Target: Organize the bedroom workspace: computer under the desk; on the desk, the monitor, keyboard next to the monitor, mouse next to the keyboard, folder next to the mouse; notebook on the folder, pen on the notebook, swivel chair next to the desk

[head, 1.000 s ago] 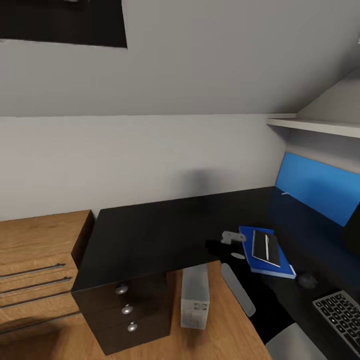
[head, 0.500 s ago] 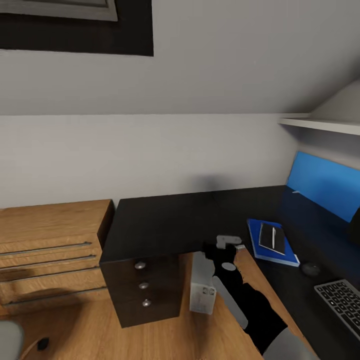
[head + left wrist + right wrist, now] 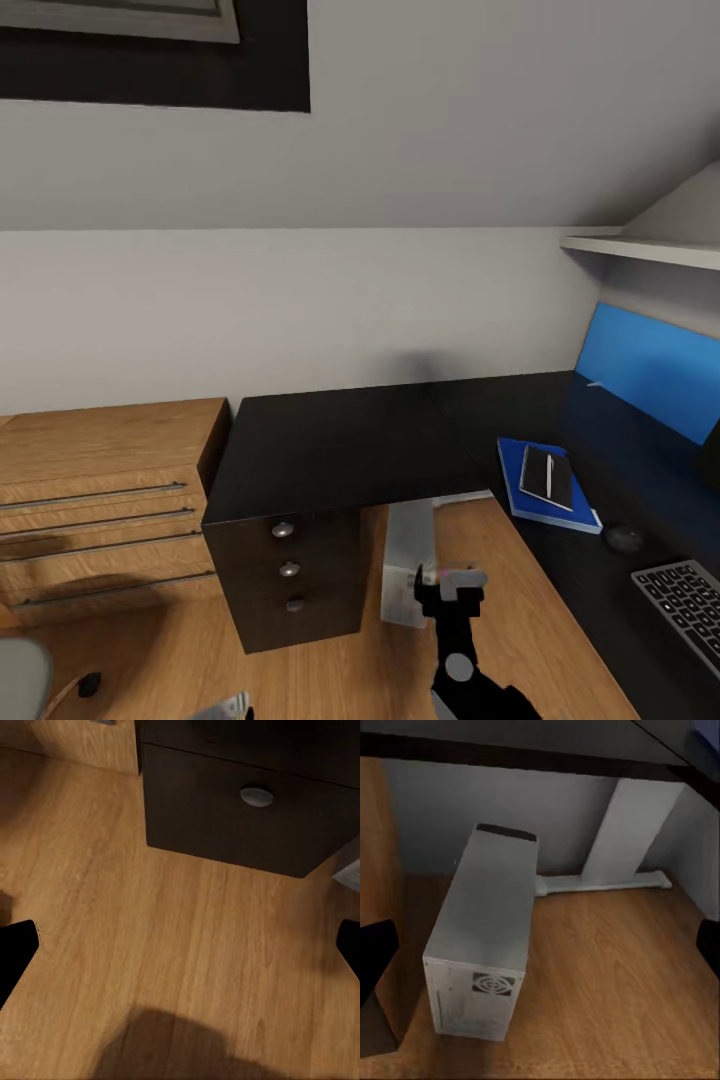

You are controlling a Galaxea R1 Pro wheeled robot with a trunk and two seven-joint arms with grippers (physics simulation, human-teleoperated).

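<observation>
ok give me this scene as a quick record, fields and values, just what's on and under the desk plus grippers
desk: glossy black top, drawers with silver knobs
computer: upright on the floor, partly under the desk edge
folder: flat on the desk
notebook: on the folder
pen: on the notebook
mouse: on the desk, between folder and keyboard
keyboard: on the desk, cut by the head view's edge
right gripper: open, in front of the computer
left gripper: open, over the floor
</observation>
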